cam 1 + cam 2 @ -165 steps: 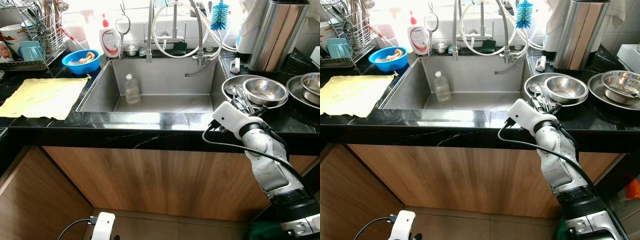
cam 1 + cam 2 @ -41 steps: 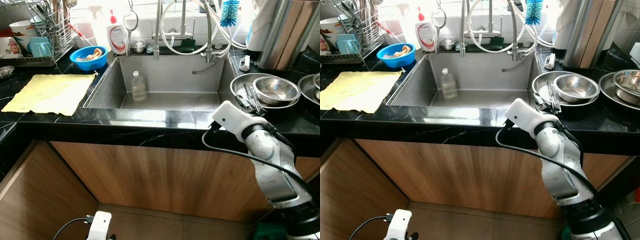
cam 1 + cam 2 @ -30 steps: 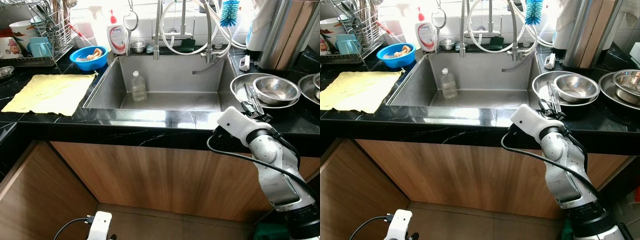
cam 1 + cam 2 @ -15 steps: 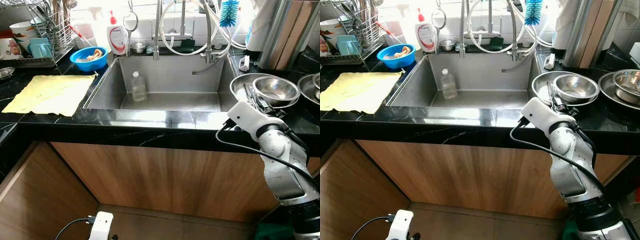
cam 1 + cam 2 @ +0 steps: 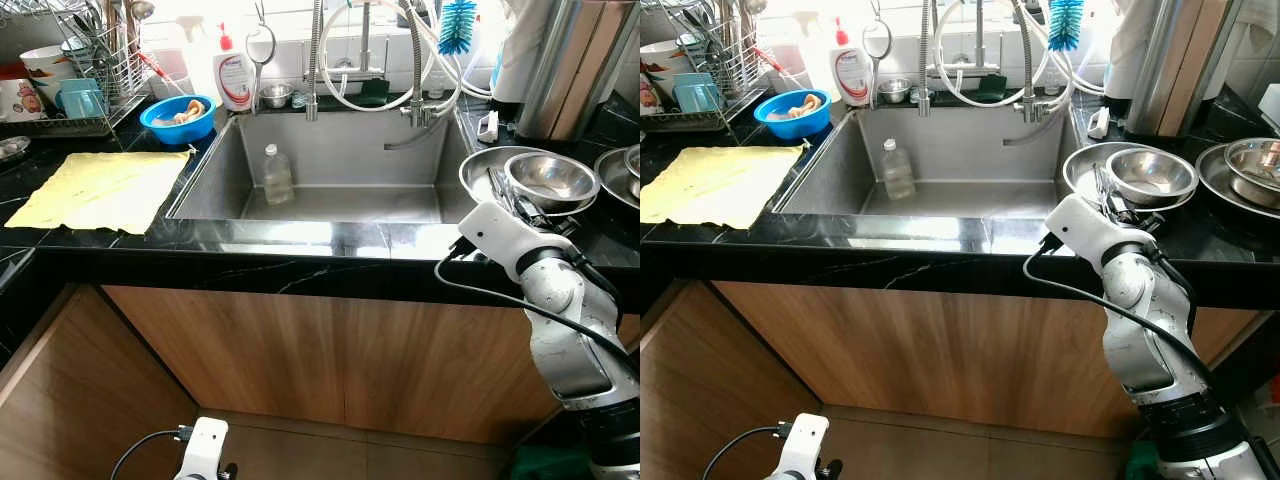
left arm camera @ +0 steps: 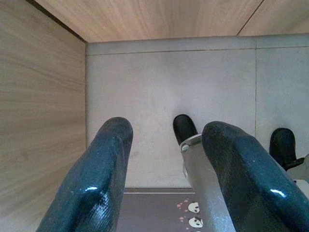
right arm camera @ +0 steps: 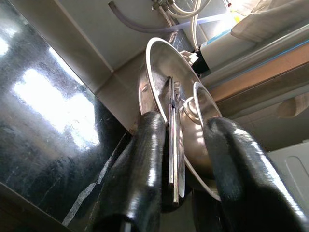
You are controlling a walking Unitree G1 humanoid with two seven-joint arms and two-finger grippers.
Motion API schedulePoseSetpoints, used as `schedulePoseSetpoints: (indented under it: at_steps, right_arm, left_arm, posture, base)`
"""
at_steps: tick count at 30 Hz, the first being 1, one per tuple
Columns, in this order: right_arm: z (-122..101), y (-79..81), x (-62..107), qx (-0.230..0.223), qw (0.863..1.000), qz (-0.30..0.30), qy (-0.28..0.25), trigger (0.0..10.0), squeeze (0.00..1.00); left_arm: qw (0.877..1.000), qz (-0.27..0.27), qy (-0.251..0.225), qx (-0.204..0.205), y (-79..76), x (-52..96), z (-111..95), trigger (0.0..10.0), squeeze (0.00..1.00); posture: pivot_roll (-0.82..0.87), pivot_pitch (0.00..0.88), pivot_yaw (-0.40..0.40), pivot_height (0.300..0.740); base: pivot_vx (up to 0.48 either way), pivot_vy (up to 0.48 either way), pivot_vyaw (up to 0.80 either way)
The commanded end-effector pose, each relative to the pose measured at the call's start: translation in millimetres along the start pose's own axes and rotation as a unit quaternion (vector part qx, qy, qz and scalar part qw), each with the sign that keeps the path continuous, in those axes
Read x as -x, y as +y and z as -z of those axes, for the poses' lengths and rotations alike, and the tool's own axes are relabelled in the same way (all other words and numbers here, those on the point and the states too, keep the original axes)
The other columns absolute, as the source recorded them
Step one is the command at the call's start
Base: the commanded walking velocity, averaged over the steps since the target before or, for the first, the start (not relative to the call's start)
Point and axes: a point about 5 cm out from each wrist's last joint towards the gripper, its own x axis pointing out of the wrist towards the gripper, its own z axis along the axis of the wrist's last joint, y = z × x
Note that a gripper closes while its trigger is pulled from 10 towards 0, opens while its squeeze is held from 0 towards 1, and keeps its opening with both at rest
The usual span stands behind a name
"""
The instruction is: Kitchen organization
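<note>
A shallow steel plate [image 5: 472, 172] sits on the black counter right of the sink [image 5: 340, 205], carrying a steel bowl [image 5: 551, 180] and several thin metal utensils [image 7: 172, 145]. My right gripper [image 7: 183, 124] reaches over the counter edge to the plate's near rim [image 7: 159, 63]. It is open, and a flat utensil runs between its black fingers [image 7: 147, 159]. From the head camera the right gripper [image 5: 1119, 211] lies just before the plate. My left gripper [image 6: 161, 159] hangs open low over the floor.
A clear plastic bottle [image 5: 277, 175] stands in the sink. A yellow cloth [image 5: 95, 187] lies on the left counter, with a blue bowl [image 5: 178, 116], a soap bottle [image 5: 233, 80] and a dish rack [image 5: 70, 85] behind. More steel bowls [image 5: 1245, 165] and a steel bin [image 5: 565, 60] stand right.
My right arm has shifted slightly right at the steel plate, with its fingers around the utensil. The left arm stayed low.
</note>
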Motion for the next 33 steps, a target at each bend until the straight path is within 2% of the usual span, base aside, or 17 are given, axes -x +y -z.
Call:
schedulePoseSetpoints:
  at_steps: [1, 12, 13, 14, 15, 26, 27, 30, 31, 32, 33]
  right_arm:
    - [-6.7, -2.0, -0.8, -0.003, 1.000, -0.001, -0.008, 0.0, 0.00]
    - [-5.9, 3.5, -1.1, -0.005, 1.000, -0.012, -0.001, 0.0, 0.00]
    - [-5.8, 3.9, -0.9, -0.005, 1.000, -0.012, 0.000, 7.0, 0.00]
    - [-5.7, 4.3, -0.7, -0.004, 1.000, -0.012, 0.000, 9.3, 0.00]
    - [-5.6, 4.6, -0.7, -0.004, 1.000, -0.013, 0.001, 10.0, 0.00]
    - [-8.5, 6.6, -2.6, -0.011, 1.000, -0.018, -0.004, 10.0, 0.00]
    - [-9.5, 6.0, -2.8, -0.014, 1.000, -0.017, -0.006, 10.0, 1.00]
    - [-9.8, 5.6, -2.9, -0.012, 1.000, -0.014, -0.006, 10.0, 1.00]
    - [-9.8, 5.7, -2.9, -0.011, 1.000, -0.014, -0.006, 10.0, 0.97]
    - [-9.8, 5.8, -3.1, -0.009, 1.000, -0.014, -0.006, 10.0, 0.42]
    - [-9.7, 6.0, -3.2, -0.006, 1.000, -0.014, -0.005, 10.0, 0.00]
  left_arm:
    - [1.000, -0.001, 0.013, -0.013, 3.1, 1.0, 4.7, 10.0, 0.00]
    - [1.000, 0.002, 0.014, -0.016, 2.9, 0.7, 3.6, 10.0, 0.00]
    - [1.000, 0.003, 0.014, -0.017, 2.9, 0.7, 3.5, 10.0, 0.00]
    - [1.000, 0.003, 0.014, -0.017, 2.8, 0.7, 3.5, 10.0, 0.00]
    - [1.000, 0.003, 0.014, -0.018, 2.9, 0.7, 3.6, 10.0, 0.00]
    - [1.000, 0.003, 0.014, -0.021, 3.1, 0.9, 4.1, 10.0, 0.00]
    - [1.000, 0.003, 0.014, -0.022, 3.1, 0.9, 4.3, 10.0, 0.00]
    - [1.000, 0.003, 0.015, -0.022, 3.1, 1.0, 4.6, 10.0, 0.00]
    - [1.000, 0.003, 0.015, -0.022, 3.1, 1.0, 4.6, 10.0, 0.00]
    - [1.000, 0.004, 0.015, -0.022, 3.1, 1.0, 4.7, 10.0, 0.00]
    - [1.000, 0.004, 0.015, -0.022, 3.0, 1.0, 4.8, 10.0, 0.00]
  posture:
    - [-0.19, 0.000, 0.113, 0.740]
    - [-0.19, 0.000, 0.114, 0.740]
    - [-0.19, 0.000, 0.114, 0.740]
    - [-0.19, 0.000, 0.114, 0.740]
    - [-0.19, 0.000, 0.116, 0.740]
    - [-0.18, 0.000, 0.116, 0.740]
    - [-0.18, 0.000, 0.116, 0.740]
    - [-0.18, 0.000, 0.117, 0.740]
    - [-0.19, 0.000, 0.117, 0.740]
    - [-0.19, 0.000, 0.117, 0.740]
    - [-0.19, 0.000, 0.117, 0.740]
  base:
    - [0.000, 0.000, 0.00]
    - [0.000, 0.000, 0.00]
    - [0.000, 0.000, 0.00]
    - [0.000, 0.000, 0.00]
    - [0.000, 0.000, 0.00]
    - [0.000, 0.000, 0.00]
    - [0.000, 0.000, 0.00]
    - [0.000, 0.000, 0.00]
    - [0.000, 0.000, 0.00]
    - [0.000, 0.000, 0.00]
    - [0.000, 0.000, 0.00]
